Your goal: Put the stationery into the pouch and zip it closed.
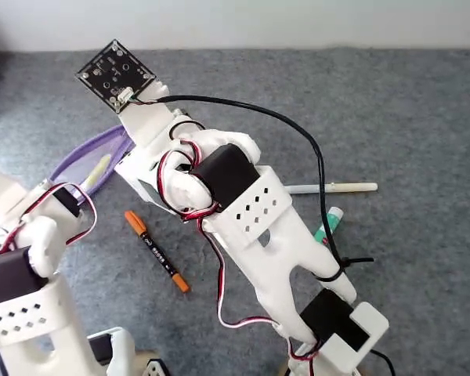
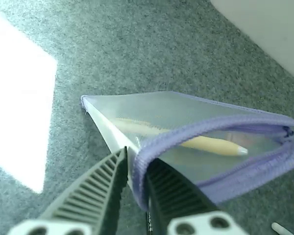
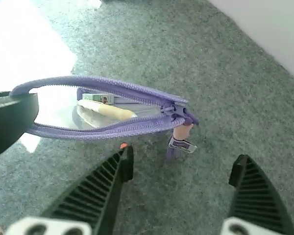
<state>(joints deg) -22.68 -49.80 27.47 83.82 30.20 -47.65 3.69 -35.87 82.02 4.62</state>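
Ribbed left gripper on translucent pouch

The desk is covered all over with a grey, felt-like surface. A clear pouch with purple edging lies on it at the far left in the high view, its mouth open. An orange marker lies at a slant nearer the middle. A white pen lies flat to the right, and near it is a green and white stick, only partly seen. A bright patch of light falls on the desk beside the pouch.
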